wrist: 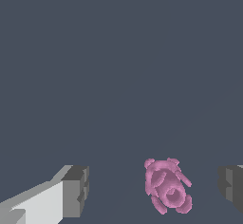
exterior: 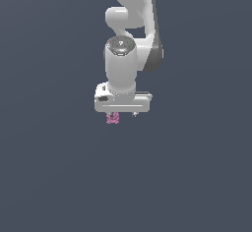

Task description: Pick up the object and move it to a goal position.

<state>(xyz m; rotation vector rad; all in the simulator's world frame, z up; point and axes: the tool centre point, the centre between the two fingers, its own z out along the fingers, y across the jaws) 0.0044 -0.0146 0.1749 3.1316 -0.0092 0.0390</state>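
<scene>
The exterior view looks from well back and high, facing down on the arm [exterior: 129, 54] so its top joint shows as a disc, with flat dark ground filling the frame. The wrist view rides on the arm itself, close in, looking along the gripper [wrist: 151, 190] toward the same ground, one finger [wrist: 73, 190] at either side of the picture. Both views share the gripper's fingers and the pink object [wrist: 167, 186], tiny under the hand [exterior: 112, 119] from outside, large from the wrist.
</scene>
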